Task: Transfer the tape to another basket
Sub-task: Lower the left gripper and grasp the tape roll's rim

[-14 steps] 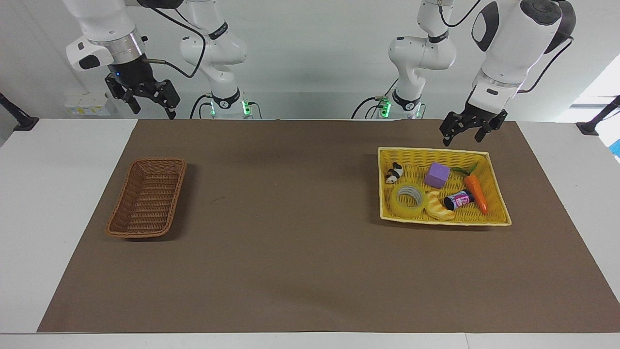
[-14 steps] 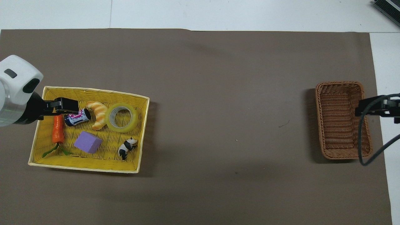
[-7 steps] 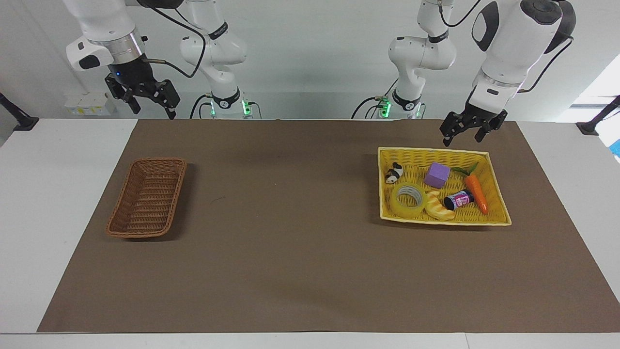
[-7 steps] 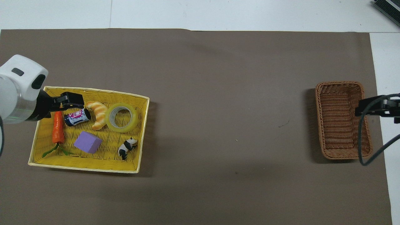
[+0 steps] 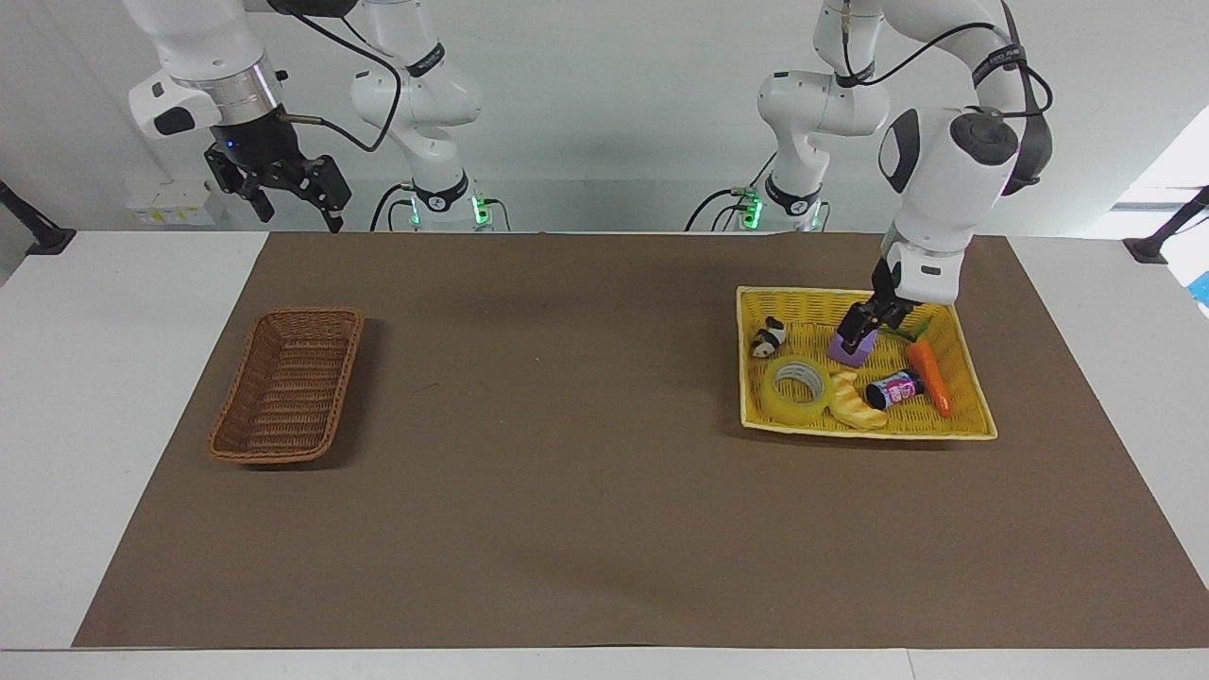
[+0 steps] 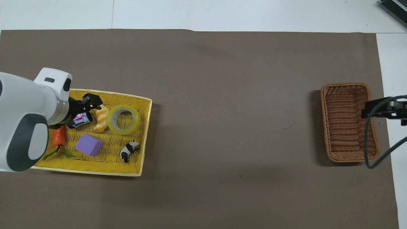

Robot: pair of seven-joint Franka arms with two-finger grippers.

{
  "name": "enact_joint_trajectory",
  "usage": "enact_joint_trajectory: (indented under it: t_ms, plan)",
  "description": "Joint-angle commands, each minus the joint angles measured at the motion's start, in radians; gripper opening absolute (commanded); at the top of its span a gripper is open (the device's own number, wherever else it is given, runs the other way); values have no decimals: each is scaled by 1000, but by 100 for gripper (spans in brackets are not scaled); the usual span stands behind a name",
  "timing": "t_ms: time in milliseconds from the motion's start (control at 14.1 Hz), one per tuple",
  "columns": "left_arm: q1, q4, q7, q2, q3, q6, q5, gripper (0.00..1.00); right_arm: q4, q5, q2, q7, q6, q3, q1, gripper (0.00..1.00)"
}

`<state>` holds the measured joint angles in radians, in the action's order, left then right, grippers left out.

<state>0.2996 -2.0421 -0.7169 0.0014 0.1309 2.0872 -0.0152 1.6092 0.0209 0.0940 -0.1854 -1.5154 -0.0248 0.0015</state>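
Facing view: translucent yellow tape roll (image 5: 801,390) lies flat in the yellow woven basket (image 5: 973,416), right of frame. Left pincer (image 5: 861,328), fingers apart, empty, hangs over the small can and croissant, likely lining up. Dark-brown wicker basket (image 5: 286,385) sits at frame left. Right pincer (image 5: 300,196), upper left, apart, waits.

Overhead view: tape (image 6: 124,119) at frame left; small can's label (image 6: 81,119) unreadable.
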Motion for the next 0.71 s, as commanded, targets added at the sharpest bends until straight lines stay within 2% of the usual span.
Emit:
enact_joint_trajectory:
  t_ms: [0, 142, 285, 356, 641]
  plan:
    - [54, -39, -139, 57, 13, 83, -9, 100, -2, -21, 9, 11, 15, 5, -12, 100]
    - [87, -119, -164, 57, 15, 175, -9, 100, -2, -21, 9, 11, 15, 5, -12, 100]
    - [88, -182, -176, 54, 13, 204, -11, 100, -2, -21, 9, 11, 15, 5, -12, 100]
    - [95, -210, -174, 54, 13, 235, -11, 97, -2, -21, 9, 11, 15, 5, -12, 100]
    - [108, -263, -177, 34, 12, 240, -11, 68, 0, -21, 7, 11, 15, 5, -12, 100]
